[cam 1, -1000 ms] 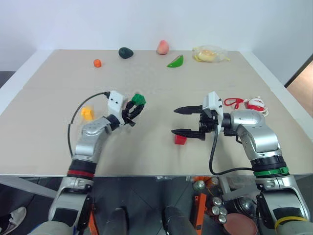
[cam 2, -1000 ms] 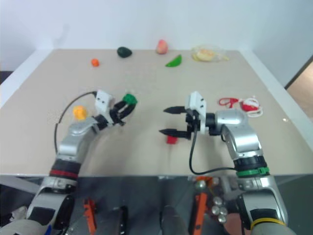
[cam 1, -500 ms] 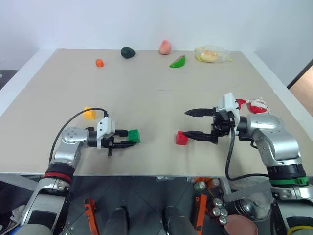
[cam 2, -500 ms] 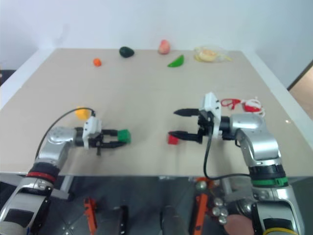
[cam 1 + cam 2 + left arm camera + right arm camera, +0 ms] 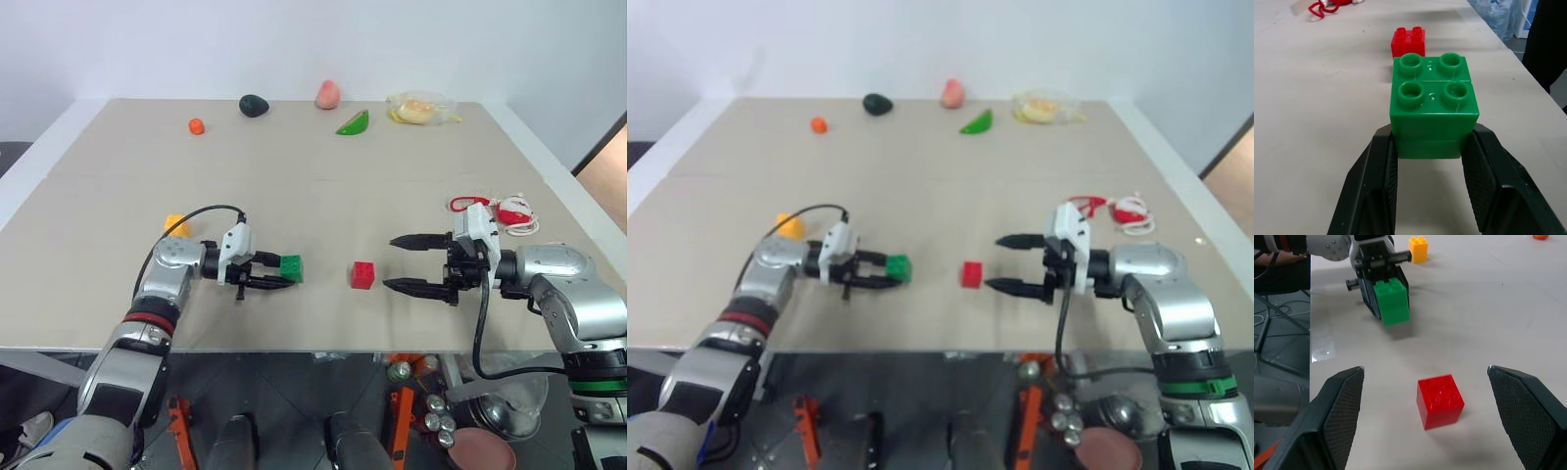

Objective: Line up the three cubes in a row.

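My left gripper [image 5: 282, 274] is shut on the green cube [image 5: 291, 268], holding it studs-up low over the table, a short gap to the left of the red cube [image 5: 362, 275]. In the left wrist view the green cube [image 5: 1432, 105] sits between both fingers [image 5: 1378, 186], with the red cube [image 5: 1408, 42] straight beyond it. The yellow cube [image 5: 176, 224] lies on the table behind the left forearm. My right gripper [image 5: 390, 262] stands open just right of the red cube, pointing at it, with nothing between its fingers.
Along the table's far edge lie a small orange fruit [image 5: 196, 126], a dark avocado [image 5: 254, 105], a peach [image 5: 327, 95], a green slice [image 5: 352, 123] and a plastic bag [image 5: 421, 108]. A red-and-white toy with a cord [image 5: 505, 209] lies behind the right gripper. The table's front edge [image 5: 313, 350] runs close below both grippers.
The left gripper has swung down and rightward with the green cube, now level and pointing at the red cube. The right gripper has drawn back to the right, off the red cube.
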Action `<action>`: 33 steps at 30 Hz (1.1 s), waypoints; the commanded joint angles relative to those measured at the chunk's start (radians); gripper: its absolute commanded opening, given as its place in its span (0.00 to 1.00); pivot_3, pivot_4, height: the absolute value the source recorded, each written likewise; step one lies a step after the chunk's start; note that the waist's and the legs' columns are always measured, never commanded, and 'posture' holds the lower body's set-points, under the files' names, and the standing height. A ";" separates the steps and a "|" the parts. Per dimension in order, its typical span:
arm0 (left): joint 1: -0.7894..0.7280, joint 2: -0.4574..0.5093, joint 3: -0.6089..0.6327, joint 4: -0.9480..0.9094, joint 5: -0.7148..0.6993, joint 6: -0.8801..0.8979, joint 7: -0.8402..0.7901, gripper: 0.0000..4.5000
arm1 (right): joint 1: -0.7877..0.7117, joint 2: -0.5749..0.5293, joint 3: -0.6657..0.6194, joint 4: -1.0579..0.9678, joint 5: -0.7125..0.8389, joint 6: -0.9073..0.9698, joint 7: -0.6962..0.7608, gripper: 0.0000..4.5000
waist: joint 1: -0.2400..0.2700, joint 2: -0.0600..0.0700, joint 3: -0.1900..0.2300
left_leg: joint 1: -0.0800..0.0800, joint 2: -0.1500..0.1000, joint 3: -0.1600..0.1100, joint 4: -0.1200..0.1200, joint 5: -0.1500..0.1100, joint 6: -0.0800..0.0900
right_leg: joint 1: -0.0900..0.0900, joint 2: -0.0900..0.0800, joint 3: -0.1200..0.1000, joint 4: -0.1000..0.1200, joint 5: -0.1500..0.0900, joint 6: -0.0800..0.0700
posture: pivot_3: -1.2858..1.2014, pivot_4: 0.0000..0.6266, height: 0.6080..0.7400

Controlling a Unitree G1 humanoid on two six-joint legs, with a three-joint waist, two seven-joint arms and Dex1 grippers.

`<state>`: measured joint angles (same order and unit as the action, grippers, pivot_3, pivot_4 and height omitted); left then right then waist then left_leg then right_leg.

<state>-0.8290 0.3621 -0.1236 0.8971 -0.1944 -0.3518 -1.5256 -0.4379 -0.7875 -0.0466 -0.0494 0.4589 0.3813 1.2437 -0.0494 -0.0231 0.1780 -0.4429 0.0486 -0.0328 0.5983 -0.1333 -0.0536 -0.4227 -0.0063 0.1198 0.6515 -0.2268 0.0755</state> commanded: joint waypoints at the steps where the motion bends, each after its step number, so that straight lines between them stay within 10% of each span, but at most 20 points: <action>1: -0.039 -0.007 -0.016 0.069 0.053 -0.072 0.011 0.29 | 0.003 0.002 -0.024 -0.044 0.023 -0.003 -0.013 0.93 | 0.000 0.000 0.000 | 0.000 0.000 0.000 0.000 0.000 0.000 | 0.000 0.000 0.000 0.000 0.000 0.000 | 0.52 0.24 1.00; 33: -0.178 -0.139 0.021 0.299 0.168 -0.112 0.146 0.29 | 0.011 0.007 -0.023 -0.066 0.032 0.006 -0.045 0.93 | 0.000 0.000 0.000 | -0.001 -0.001 -0.001 0.001 0.000 0.001 | 0.001 0.000 0.000 0.000 0.000 0.001 | 0.52 0.24 1.00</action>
<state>-0.9791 0.2139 -0.1131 1.1924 -0.0341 -0.4540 -1.3938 -0.4183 -0.7777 -0.0465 -0.0819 0.4686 0.3914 1.1994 -0.0490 -0.0234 0.1782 -0.4435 0.0481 -0.0340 0.5996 -0.1337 -0.0527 -0.4219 -0.0059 0.1198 0.6517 -0.2264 0.0769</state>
